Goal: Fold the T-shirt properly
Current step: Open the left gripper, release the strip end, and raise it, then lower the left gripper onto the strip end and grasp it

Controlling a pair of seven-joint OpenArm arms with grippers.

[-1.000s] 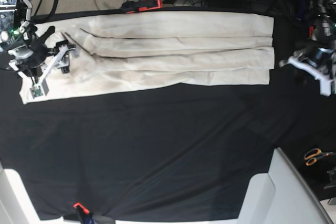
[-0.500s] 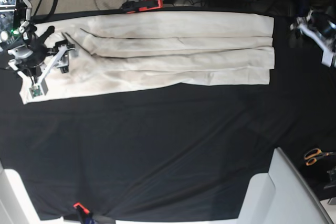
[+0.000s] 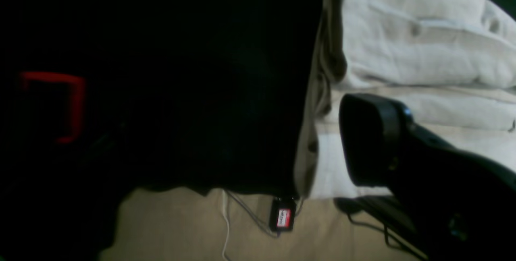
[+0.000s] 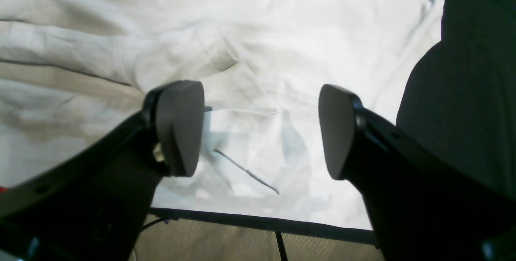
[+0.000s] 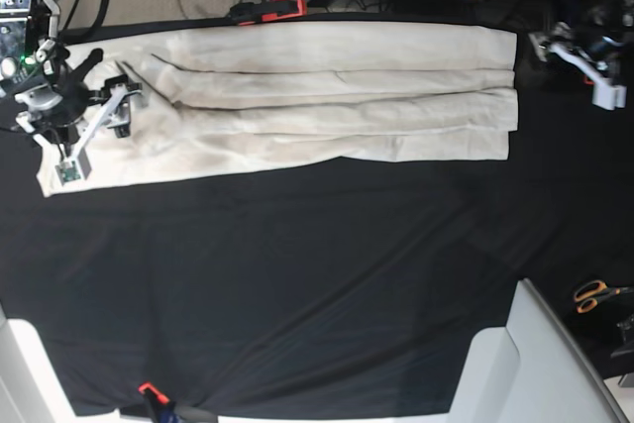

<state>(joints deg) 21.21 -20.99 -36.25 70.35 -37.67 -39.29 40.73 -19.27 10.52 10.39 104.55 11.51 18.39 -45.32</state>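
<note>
Your black-clothed counter (image 5: 297, 284) carries the T-shirt (image 5: 327, 96), folded into a long band. Your right gripper (image 4: 258, 132) hangs jaws apart directly over its end; your left gripper (image 5: 584, 61), also spread, sits just beyond the opposite end, holding nothing.

Surface (image 5: 297, 284): the broad black stretch in front of the T-shirt (image 5: 327, 96) lies open to passage from side to side. Obstacles: orange-handled clamp (image 5: 267, 10) at the far edge, small clamp (image 5: 149, 390) at the near edge, scissors (image 5: 597, 295) off the near right side.
</note>
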